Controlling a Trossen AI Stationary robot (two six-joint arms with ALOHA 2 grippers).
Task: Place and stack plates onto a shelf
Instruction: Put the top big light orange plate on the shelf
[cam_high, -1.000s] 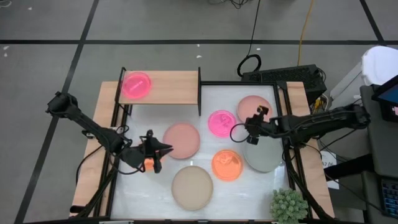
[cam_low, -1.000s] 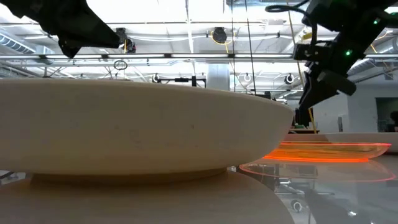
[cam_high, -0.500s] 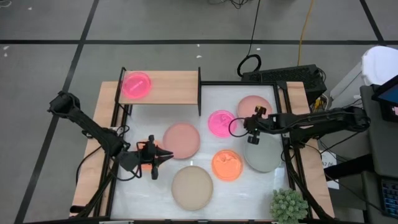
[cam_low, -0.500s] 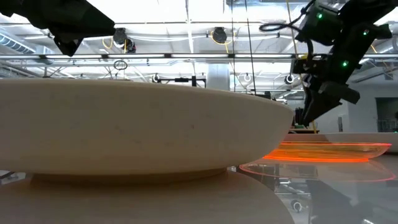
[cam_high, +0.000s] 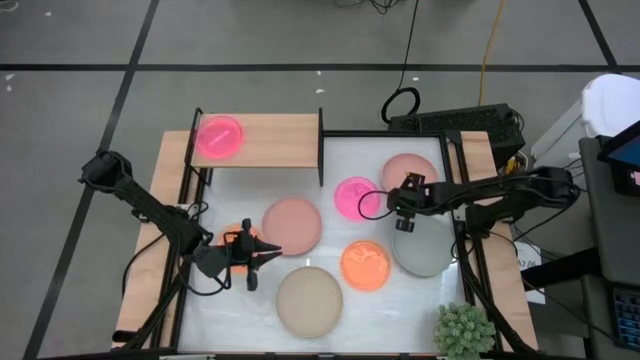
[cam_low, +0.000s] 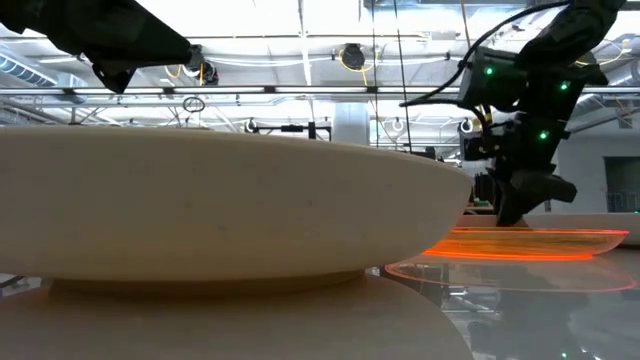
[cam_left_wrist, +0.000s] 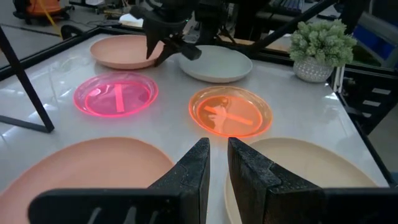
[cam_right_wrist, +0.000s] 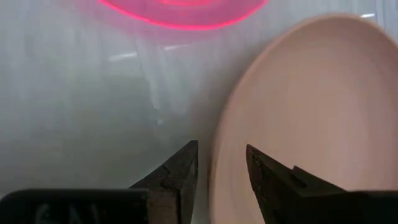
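Note:
On the shelf (cam_high: 270, 140) at the table's far left lies one neon pink plate (cam_high: 219, 135). My right gripper (cam_high: 395, 203) is open and low, between a neon pink plate (cam_high: 350, 197) and a dusty-pink plate (cam_high: 410, 168). In its wrist view the fingers (cam_right_wrist: 222, 162) stand on either side of the dusty-pink plate's rim. My left gripper (cam_high: 255, 255) hovers near the left edge, its fingers (cam_left_wrist: 218, 152) a narrow gap apart, holding nothing. An orange sliver (cam_high: 236, 232) shows beneath it. A second dusty-pink plate (cam_high: 291, 225), a beige one (cam_high: 309, 300), a grey one (cam_high: 425, 255) and an orange one (cam_high: 364, 265) rest flat. My right gripper comes from above, pointing down, with one finger (cam_right_wrist: 177, 174) outside the dusty-pink plate's rim (cam_right_wrist: 217, 155) and the other (cam_right_wrist: 273, 180) over its inside. I cannot tell whether either finger touches it. The plate lies flat on the table.
A spiky green plant (cam_high: 463, 330) stands at the near right corner. The shelf's black frame post (cam_high: 320, 150) rises at its right end. In the low view the beige plate (cam_low: 220, 210) fills the foreground, and my right gripper (cam_low: 520, 205) stands behind the orange plate (cam_low: 530, 243).
My right gripper has moved toward the table's left and come down to table height beside the dusty-pink plate's rim. My left gripper has shifted slightly toward the near edge. No plate has moved.

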